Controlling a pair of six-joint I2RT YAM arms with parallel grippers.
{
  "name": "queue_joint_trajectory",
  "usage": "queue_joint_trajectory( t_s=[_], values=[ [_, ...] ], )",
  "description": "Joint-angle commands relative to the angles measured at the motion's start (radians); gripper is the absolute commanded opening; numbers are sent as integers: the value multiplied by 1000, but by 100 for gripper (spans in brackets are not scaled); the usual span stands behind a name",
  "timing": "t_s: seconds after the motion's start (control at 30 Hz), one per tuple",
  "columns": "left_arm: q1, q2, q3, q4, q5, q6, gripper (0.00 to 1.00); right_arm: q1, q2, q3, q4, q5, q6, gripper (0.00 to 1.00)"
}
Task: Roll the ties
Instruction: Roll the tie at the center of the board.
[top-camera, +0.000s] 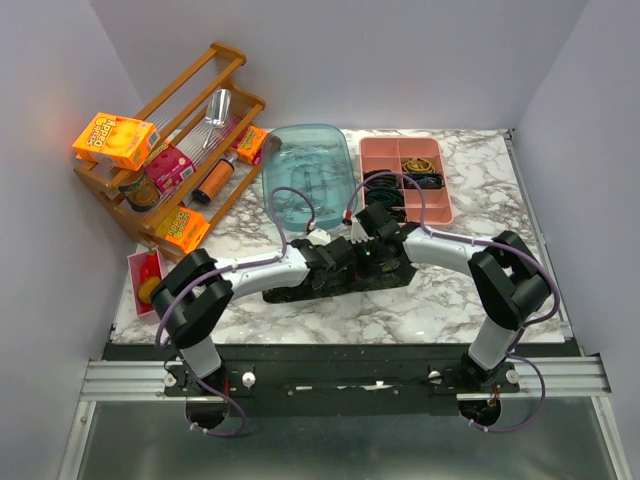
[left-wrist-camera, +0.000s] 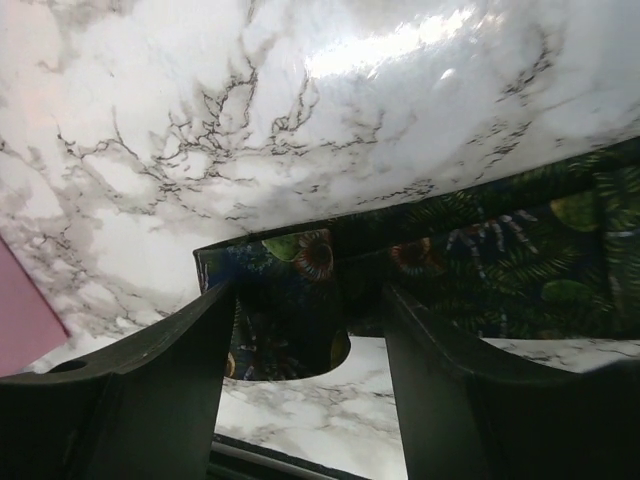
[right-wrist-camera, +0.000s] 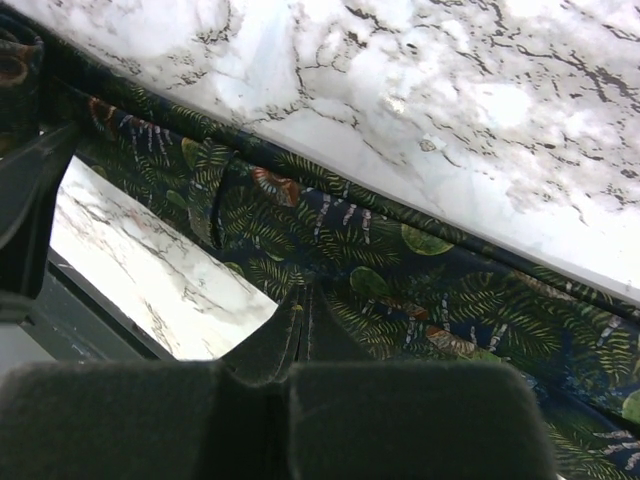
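Note:
One tie (top-camera: 300, 288) lies flat along the front of the marble table; it is dark with a green fern and leaf pattern. My left gripper (top-camera: 335, 262) is open just above it. In the left wrist view its jaws (left-wrist-camera: 308, 295) straddle the tie's squared end (left-wrist-camera: 285, 300) without touching it. My right gripper (top-camera: 368, 255) is close beside the left one. In the right wrist view its fingers (right-wrist-camera: 305, 300) are pressed together at the near edge of the tie (right-wrist-camera: 400, 260), pinching the fabric. Rolled ties (top-camera: 383, 187) sit in the pink tray.
A pink compartment tray (top-camera: 440, 205) stands at the back right and a clear blue tub (top-camera: 308, 170) at the back middle. A wooden rack (top-camera: 170, 150) with boxes and bottles fills the back left. A pink bin stands at the left edge.

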Motion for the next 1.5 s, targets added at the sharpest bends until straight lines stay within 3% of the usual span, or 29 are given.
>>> queue_joint_trajectory(
  t_s=[0.0,0.4,0.5,0.7,1.13,1.47],
  values=[
    [-8,-104,-8,65,26,-39,72,-7,-28,0,15,-36,-22,1],
    [40,-285,-78,170,98,-55,87,28,-63,70,14,-70,-36,1],
    [113,-371,-139,248,191,-41,90,58,-51,102,18,-62,-47,1],
    [372,-553,-277,401,489,-13,96,120,0,207,54,-54,-53,1],
    [820,-788,-541,460,895,-91,99,253,195,394,87,-41,-25,1],
    [842,-797,-636,544,926,-133,99,263,241,428,97,-34,-24,1]
  ],
)
